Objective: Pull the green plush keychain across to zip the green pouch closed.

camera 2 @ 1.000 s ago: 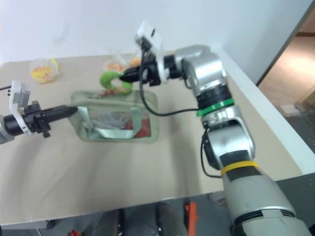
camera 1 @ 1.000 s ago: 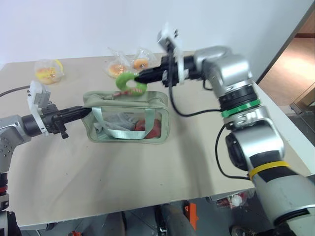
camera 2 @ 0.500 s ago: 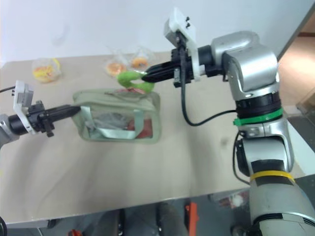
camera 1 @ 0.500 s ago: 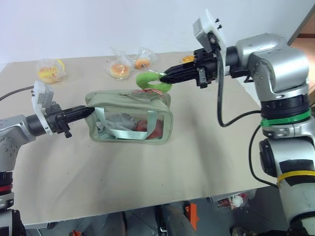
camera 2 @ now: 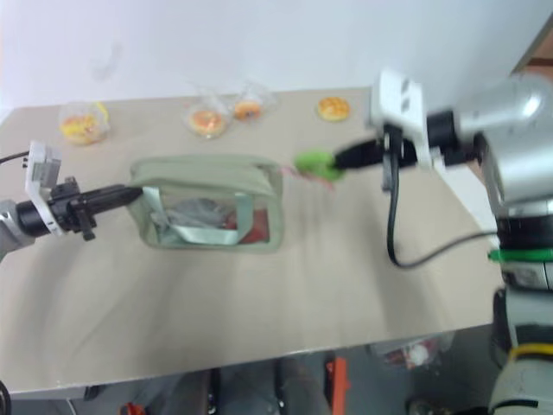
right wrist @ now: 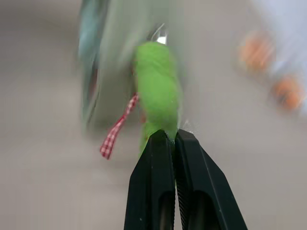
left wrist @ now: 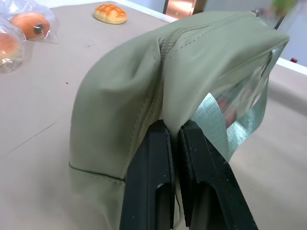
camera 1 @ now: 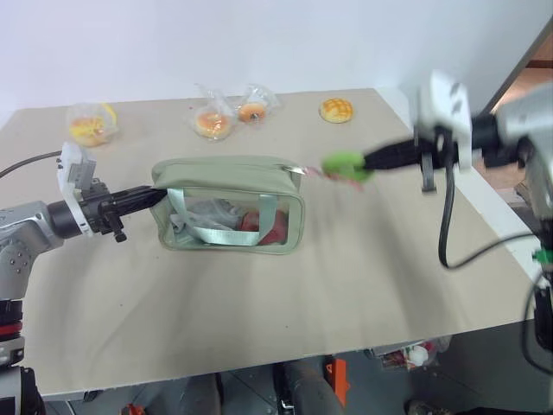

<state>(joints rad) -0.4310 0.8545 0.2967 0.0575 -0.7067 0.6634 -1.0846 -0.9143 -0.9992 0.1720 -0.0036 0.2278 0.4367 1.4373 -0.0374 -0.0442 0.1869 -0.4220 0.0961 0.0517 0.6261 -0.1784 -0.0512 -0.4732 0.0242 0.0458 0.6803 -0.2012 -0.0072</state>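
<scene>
The green pouch (camera 1: pixel 232 204) stands upright on the beige table (camera 1: pixel 259 320), its clear window toward me and red contents showing inside. My left gripper (camera 1: pixel 158 195) is shut on the pouch's left end fabric (left wrist: pixel 158 96). The green plush keychain (camera 1: pixel 345 164) hangs just past the pouch's right end, with a red checked ribbon (right wrist: pixel 115 134) trailing from it. My right gripper (camera 1: pixel 370 161) is shut on the keychain (right wrist: pixel 156 91) and holds it out to the right of the pouch, above the table.
Wrapped buns in clear bags (camera 1: pixel 226 112) lie at the back of the table, another bag (camera 1: pixel 86 125) sits at the back left, and a bare bun (camera 1: pixel 336 110) rests at the back right. The table's right edge (camera 1: pixel 484 216) runs under my right arm.
My right gripper has drawn the keychain from the pouch's middle top rightward past its right end. The left gripper has held still on the pouch's left end.
</scene>
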